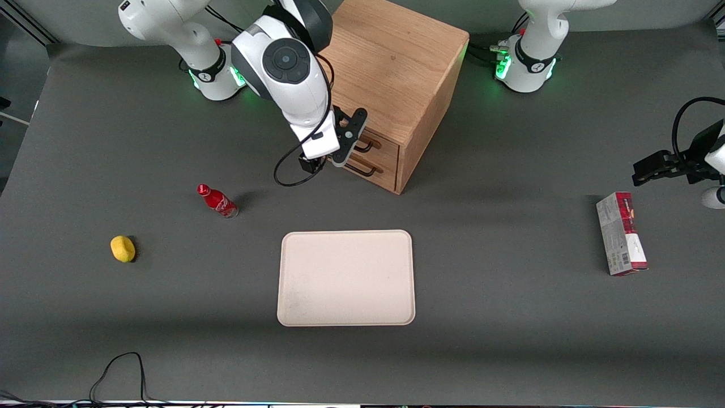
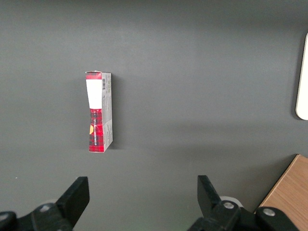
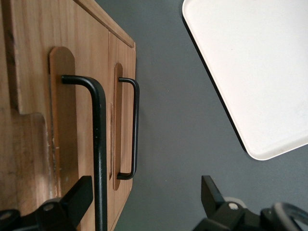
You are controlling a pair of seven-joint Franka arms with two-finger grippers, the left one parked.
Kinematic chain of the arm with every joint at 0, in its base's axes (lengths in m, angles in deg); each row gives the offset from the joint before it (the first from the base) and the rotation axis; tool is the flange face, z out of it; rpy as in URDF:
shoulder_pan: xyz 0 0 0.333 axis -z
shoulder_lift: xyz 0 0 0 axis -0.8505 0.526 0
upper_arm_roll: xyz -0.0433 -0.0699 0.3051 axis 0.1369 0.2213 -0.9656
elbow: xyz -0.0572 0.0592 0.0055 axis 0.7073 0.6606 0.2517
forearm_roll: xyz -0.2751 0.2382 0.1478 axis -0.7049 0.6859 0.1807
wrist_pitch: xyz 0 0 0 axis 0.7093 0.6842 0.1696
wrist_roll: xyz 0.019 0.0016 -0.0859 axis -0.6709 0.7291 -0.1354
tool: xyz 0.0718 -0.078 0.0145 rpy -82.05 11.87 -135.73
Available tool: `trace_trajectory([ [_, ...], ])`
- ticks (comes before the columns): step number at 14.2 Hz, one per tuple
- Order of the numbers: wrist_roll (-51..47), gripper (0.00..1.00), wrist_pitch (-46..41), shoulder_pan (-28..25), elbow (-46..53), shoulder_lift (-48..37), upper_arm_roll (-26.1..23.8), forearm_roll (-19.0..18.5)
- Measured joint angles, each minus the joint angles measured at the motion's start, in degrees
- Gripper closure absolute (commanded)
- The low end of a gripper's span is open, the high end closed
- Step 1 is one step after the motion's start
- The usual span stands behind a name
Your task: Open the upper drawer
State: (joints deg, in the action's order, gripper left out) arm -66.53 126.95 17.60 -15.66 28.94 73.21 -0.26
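From the front, the gripper point(image 1: 344, 148) hangs at the cabinet point(image 1: 396, 68) face, by the upper drawer point(image 1: 378, 145), which looks shut. In the right wrist view, the fingers point(image 3: 77, 195) stand wide around its handle point(image 3: 98, 144), not yet closed; gripping and pulling remain.

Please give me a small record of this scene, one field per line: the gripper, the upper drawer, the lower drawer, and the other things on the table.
gripper: gripper open, in front of the cabinet, upper handle between its fingers, not yet clamped
upper drawer: upper drawer looks closed
bottom drawer: bottom drawer closed, own handle free
tray: tray nearer the front camera than the cabinet
working arm's end: red bottle, yellow object
parked arm's end: red and grey carton
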Motion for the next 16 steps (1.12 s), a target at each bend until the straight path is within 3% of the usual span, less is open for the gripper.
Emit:
trace_trajectory([
  [16, 0.4, 0.00, 6.1, 0.0, -3.9, 0.7, 0.2, 0.2],
])
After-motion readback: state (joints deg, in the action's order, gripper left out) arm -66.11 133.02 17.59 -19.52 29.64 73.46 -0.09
